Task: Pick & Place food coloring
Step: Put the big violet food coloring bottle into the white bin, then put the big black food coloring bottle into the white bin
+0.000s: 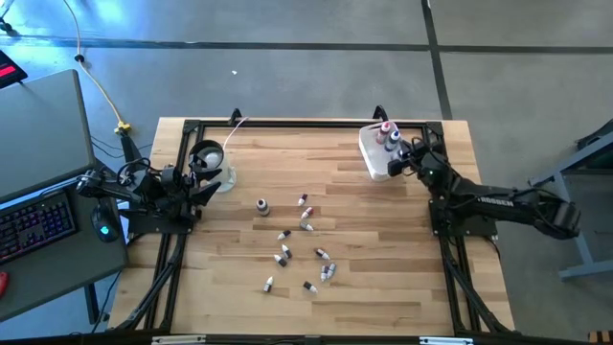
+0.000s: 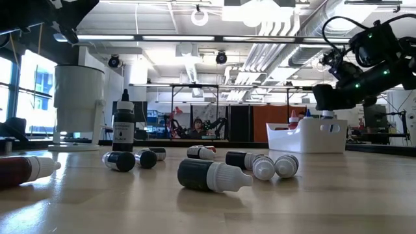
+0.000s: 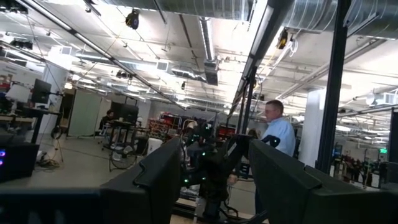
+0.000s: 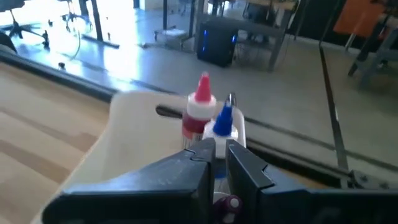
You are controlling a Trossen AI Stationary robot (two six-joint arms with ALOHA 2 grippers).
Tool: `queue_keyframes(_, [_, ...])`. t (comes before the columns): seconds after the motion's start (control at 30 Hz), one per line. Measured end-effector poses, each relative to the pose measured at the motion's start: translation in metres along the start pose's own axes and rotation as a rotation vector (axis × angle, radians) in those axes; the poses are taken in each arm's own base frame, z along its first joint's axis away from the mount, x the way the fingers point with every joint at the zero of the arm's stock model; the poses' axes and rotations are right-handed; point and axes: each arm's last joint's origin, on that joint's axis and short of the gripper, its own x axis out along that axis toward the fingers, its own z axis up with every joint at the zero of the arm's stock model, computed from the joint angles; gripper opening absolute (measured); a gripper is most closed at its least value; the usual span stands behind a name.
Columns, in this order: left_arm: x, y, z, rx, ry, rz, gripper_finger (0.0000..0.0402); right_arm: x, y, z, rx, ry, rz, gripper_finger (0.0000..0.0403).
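Right gripper [image 4: 219, 152], fingers closed on a small bottle, hangs over the white tub [image 1: 376, 155] holding two bottles [image 1: 389, 133]; about a dozen food coloring bottles [image 1: 305, 213] lie mid-table, risk: rolling on approach; left gripper [image 1: 213, 177] parked, fingers apart.

We saw a pale wooden worktop [image 1: 383, 249] framed in black rails. About a dozen food coloring bottles [image 1: 305, 240] lay scattered around its middle, one [image 1: 261, 206] standing upright. A white tub [image 1: 375, 153] sat near the far right corner, a white lamp [image 1: 213, 163] near the far left corner.
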Motion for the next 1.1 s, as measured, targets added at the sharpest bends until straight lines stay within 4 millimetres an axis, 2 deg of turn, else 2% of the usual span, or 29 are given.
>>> queue_keyframes(0.13, [0.000, 0.000, 0.000, 0.000, 0.000, 0.000, 0.0186, 0.005, -0.002, -0.003, -0.019, 0.023, 0.025, 0.0025])
queue_keyframes(0.4, [0.000, 0.000, 0.000, 0.000, 0.000, 0.000, 0.0186, 0.013, -0.007, -0.002, -0.024, 0.012, -0.018, 0.0055])
queue_keyframes(0.7, [0.000, 0.000, 0.000, 0.000, 0.000, -0.001, 0.0186, 0.013, -0.004, 0.012, -0.061, -0.109, 0.067, 0.0059])
queue_keyframes(0.8, [0.000, 0.000, 0.000, 0.000, 0.000, -0.001, 0.0186, 0.013, 0.001, 0.033, -0.056, -0.188, 0.086, 0.0059])
queue_keyframes(0.9, [0.000, 0.000, 0.000, 0.000, 0.000, -0.001, 0.0186, 0.008, 0.012, 0.068, -0.019, -0.306, 0.162, 0.0059])
queue_keyframes(1.0, [0.000, 0.000, 0.000, 0.000, 0.000, 0.001, 0.0186, -0.002, 0.032, 0.108, -0.052, -0.393, 0.338, 0.0059])
queue_keyframes(1.1, [0.000, 0.001, 0.000, 0.000, 0.000, 0.022, 0.0186, -0.014, 0.060, 0.139, -0.113, -0.381, 0.525, 0.0059])
